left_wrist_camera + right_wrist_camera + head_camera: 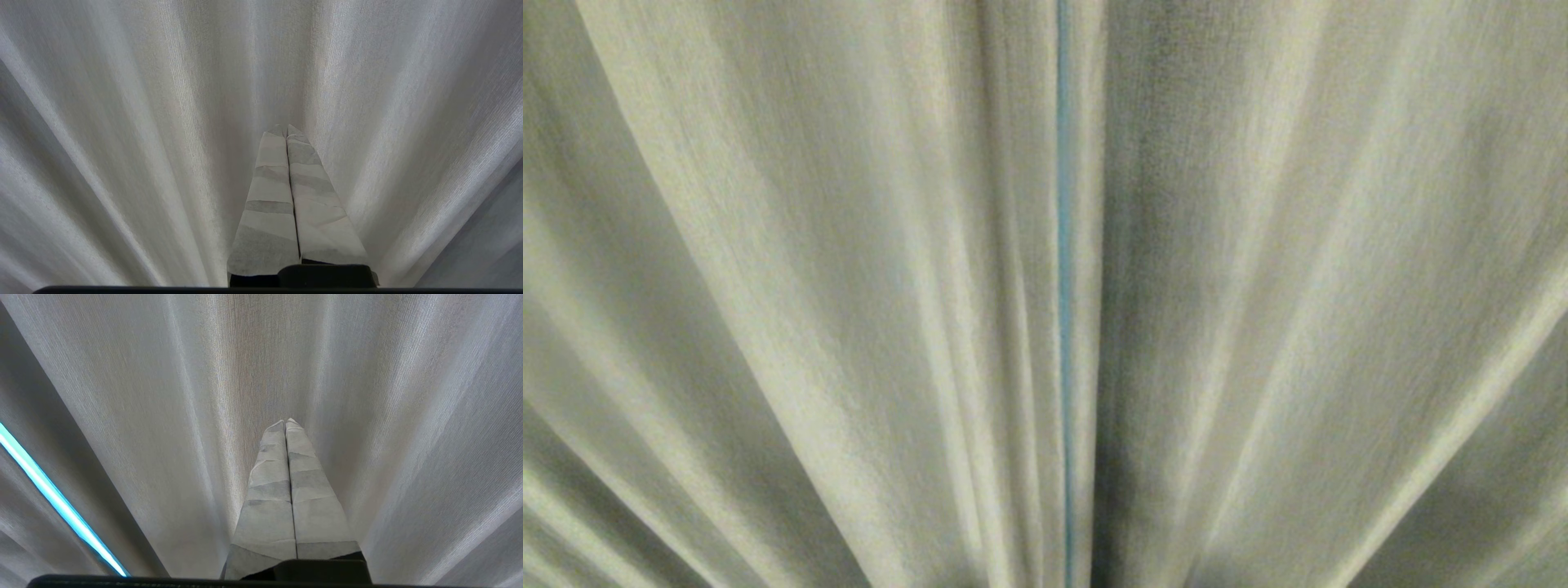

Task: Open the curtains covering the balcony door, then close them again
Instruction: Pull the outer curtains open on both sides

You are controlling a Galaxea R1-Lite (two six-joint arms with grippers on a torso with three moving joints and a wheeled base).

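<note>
Thick cream-beige pleated curtains [849, 269] fill the whole head view, drawn together, with only a thin blue-lit slit [1063, 286] between the two panels. The balcony door is hidden behind them. Neither arm shows in the head view. In the left wrist view my left gripper [286, 127] points at the curtain fabric [122, 122], its tape-wrapped fingers [269, 196] pressed together and holding nothing. In the right wrist view my right gripper [285, 421] is likewise shut and empty before the curtain folds [388, 416]. Whether either tip touches the fabric I cannot tell.
A bright cyan strip of light [53, 498] shows through the gap between the panels in the right wrist view, off to one side of the right gripper. Fabric folds fill everything else in view.
</note>
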